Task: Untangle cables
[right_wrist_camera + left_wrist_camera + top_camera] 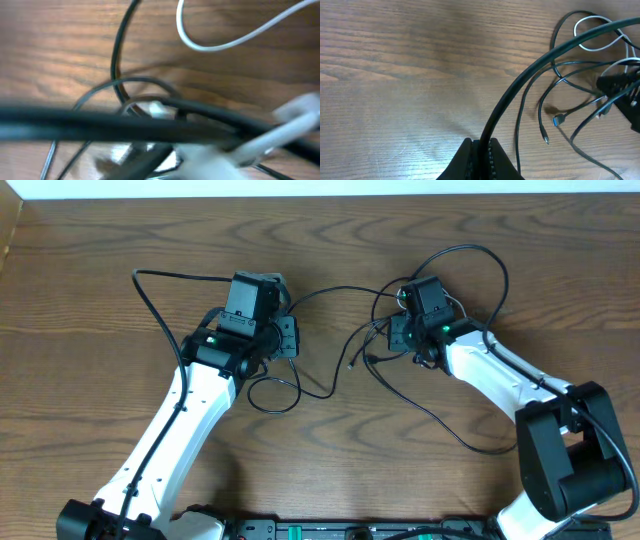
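On the brown table (90, 380), a tangle of cables (385, 330) lay in a messy heap. Just left of the tangle, the left claw (481, 147) was pinched tight on one black cable (530, 75). Its two fingers (460, 162) pressed the cable from both sides, and no gap showed. From that pinch the black cable lifted off the table and curved over to the tangle.

Right at the tangle sat the right claw (400, 332). Its own camera was so close that everything looked blurry, with thick dark cables crossing in front. This claw was almost closed, but I could not tell if it held anything. It was down among the cables.

On the tangle's far side from the left claw, a white cable (592, 46) made a loop on the wood.

Two loose ends poked out of the tangle on the side toward the left claw. One had a blue plug (559, 120) and one had a thin dark plug (545, 140). Both lay flat on the table, and neither claw touched them.

More black cable ran out of the tangle in big loops. One loop went toward the table's far edge. Another went down toward the base of the right arm. One long cable (150, 300) bent away past the left arm, well apart from the tangle.
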